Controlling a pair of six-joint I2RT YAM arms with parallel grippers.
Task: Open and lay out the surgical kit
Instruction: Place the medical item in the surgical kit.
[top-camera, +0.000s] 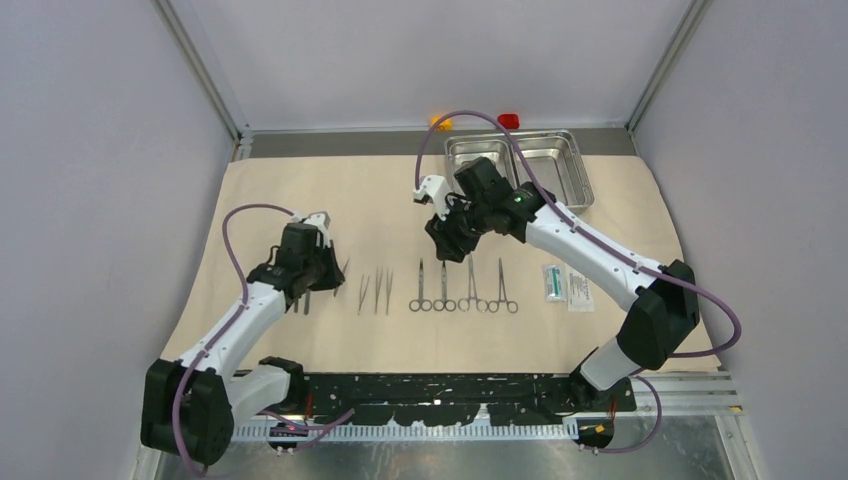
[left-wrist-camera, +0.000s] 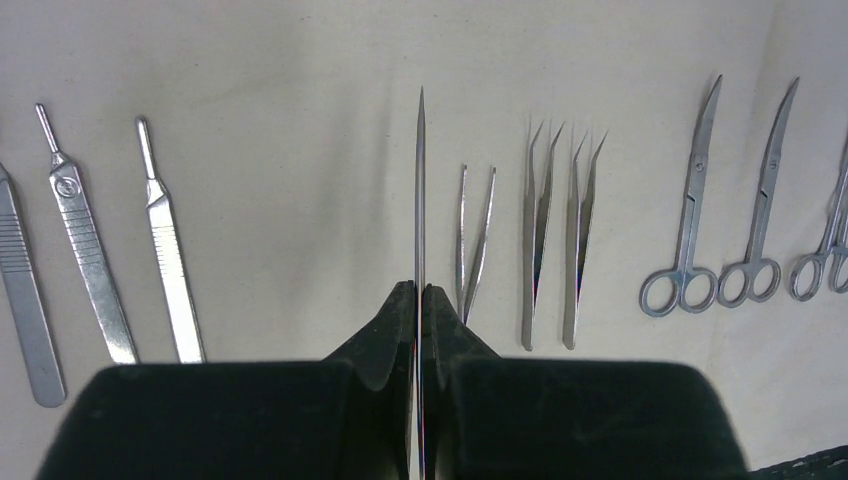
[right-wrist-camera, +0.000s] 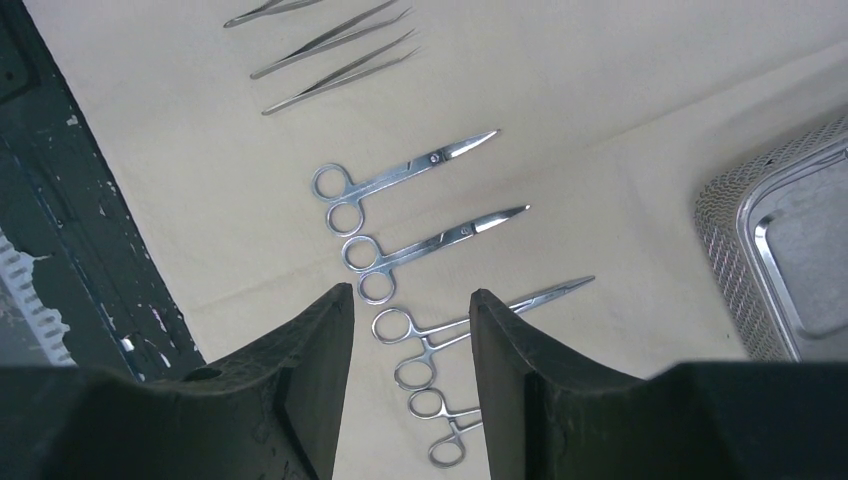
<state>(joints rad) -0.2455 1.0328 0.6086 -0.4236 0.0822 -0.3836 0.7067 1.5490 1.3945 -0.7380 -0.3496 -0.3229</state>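
On the far left of the big beige cloth (top-camera: 300, 190) that covers the surface, three straight handles (left-wrist-camera: 168, 255) lie side by side, their tips pointing away from the arms. Just to their right the left gripper (left-wrist-camera: 420, 300) is clamped on a slim steel instrument (left-wrist-camera: 420, 180). It is seen edge-on, so it is probably a pair of tweezers. Its long axis runs parallel to the laid pieces, and it hangs over the bare gap between the last handle and the first of three tweezers (left-wrist-camera: 476, 240). That gap appears to be its slot, and the left arm is much the nearer one. Further right are four ring-handled instruments (right-wrist-camera: 432, 157) in a row, rings toward the arms. The right gripper (right-wrist-camera: 410, 340) hovers over the second of them, its fingers apart and holding nothing. Beyond these lie two small white and teal packets (top-camera: 553, 283). The steel tray (top-camera: 548, 168) sits at the cloth's far right corner.
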